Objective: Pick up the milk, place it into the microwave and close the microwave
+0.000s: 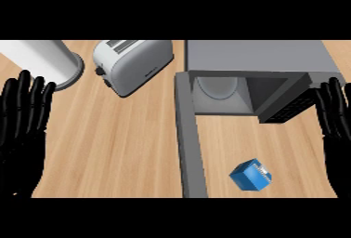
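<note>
**Milk not yet picked up; microwave stands open**

A small blue milk carton (251, 175) sits on the wooden tabletop (116, 148) at the lower right of the frame, untouched. Above it, at the upper right, the microwave (260, 58) gapes, its door (190, 139) swung out toward the bottom edge. The left hand (24, 107) at the left edge and the right hand (336, 111) at the right edge rest with straight fingers, holding nothing. Every step seems left to do. A toaster (133, 62) sits at the upper middle.

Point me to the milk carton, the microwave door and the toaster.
milk carton (251, 175): head view, on its blue top face.
microwave door (189, 139): head view, midway along the open grey door.
toaster (133, 64): head view, on its silver side panel.
</note>
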